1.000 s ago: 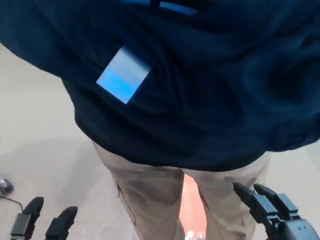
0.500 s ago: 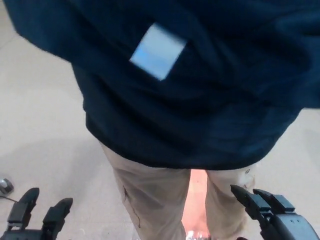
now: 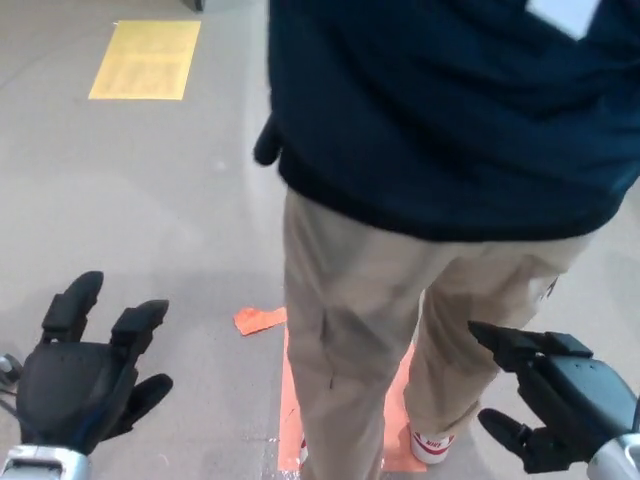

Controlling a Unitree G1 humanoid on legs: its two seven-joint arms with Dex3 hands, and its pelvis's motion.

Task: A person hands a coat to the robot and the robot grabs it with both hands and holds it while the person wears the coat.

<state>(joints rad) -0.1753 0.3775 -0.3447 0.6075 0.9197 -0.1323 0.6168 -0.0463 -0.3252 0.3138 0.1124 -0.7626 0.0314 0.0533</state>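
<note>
1. The navy coat point(image 3: 450, 110) is on the person's point(image 3: 400, 300) back, filling the frame from twelve to two o'clock, its hem hanging over the khaki trousers point(image 3: 350, 320). Neither robot hand touches it.

2. The left hand point(image 3: 85, 375) sits at eight o'clock with its fingers point(image 3: 75, 305) spread apart and holding nothing. The right hand point(image 3: 560, 395) sits at four o'clock, also spread and empty, just beside the person's trouser leg.

3. Risk: if the person steps or leans back, the right hand could bump the leg, since it is already close to it.

4. Risk: reaching up toward the hem from here could snag cloth that the person is already wearing and tug them off balance; judging from how the coat sits, holding it looks no longer needed.

5. Risk: the person stands on an orange floor marking point(image 3: 300, 400), with a loose-looking orange scrap point(image 3: 258, 320) at eleven o'clock of their feet; a shuffle there might slip.

6. A yellow floor patch point(image 3: 145, 60) lies at ten o'clock, well apart from everything.
</note>
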